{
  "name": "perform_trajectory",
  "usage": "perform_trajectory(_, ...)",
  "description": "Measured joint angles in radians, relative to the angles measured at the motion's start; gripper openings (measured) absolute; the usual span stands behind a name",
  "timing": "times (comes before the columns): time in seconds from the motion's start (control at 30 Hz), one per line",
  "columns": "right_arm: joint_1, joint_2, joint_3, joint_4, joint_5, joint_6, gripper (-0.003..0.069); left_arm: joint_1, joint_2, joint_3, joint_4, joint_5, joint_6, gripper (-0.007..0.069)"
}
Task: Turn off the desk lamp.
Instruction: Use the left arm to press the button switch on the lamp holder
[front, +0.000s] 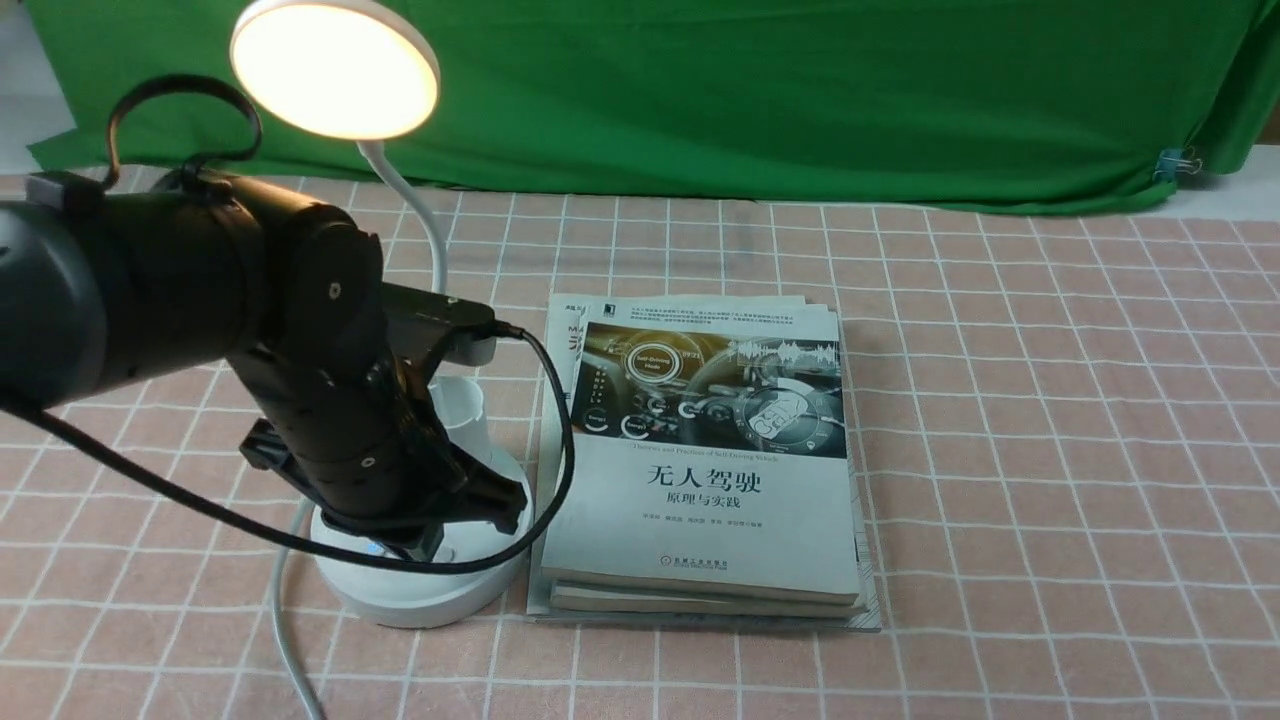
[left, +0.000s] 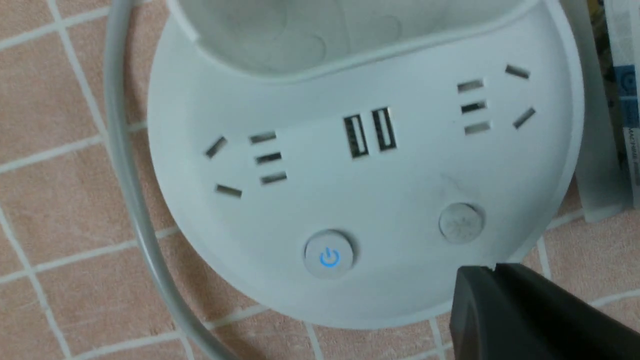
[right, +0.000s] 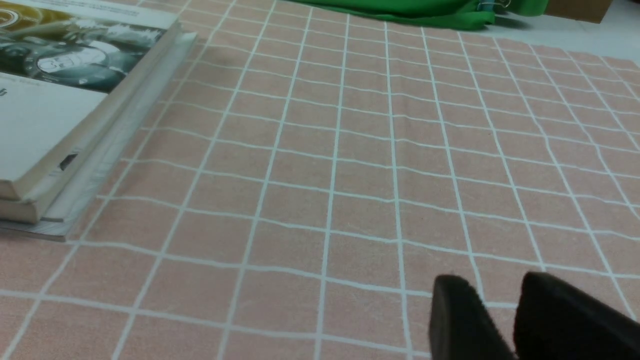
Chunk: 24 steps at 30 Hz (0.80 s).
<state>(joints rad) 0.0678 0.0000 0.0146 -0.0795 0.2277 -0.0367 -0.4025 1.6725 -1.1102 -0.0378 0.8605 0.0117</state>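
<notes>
On the surface (front: 1000, 450), left of the books (front: 700, 450): 1 desk lamp (front: 335, 70), lit. Left wrist view only: 2 USB ports (left: 370, 132), clear power symbol (left: 329, 257). Left claw (left: 492, 267): closed, above base, contact unclear. Right claw (right: 495, 280): slightly open, empty.

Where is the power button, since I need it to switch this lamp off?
In the left wrist view, the power button sits on the lamp's base, beside the plain button.

A laboratory-style robot test area is indicated by a table with a grid-patterned cover (front: 1000, 450), backed by a green cloth (front: 750, 100). The cloth is held by a binder clip (front: 1178, 164).
</notes>
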Motion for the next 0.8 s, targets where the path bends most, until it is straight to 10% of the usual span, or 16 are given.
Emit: perform_trajectory(0.8,0.0,0.0,0.0,0.0,0.0,0.0,0.024,0.0,0.037,-0.02,0.0,-0.027,-0.002,0.0006)
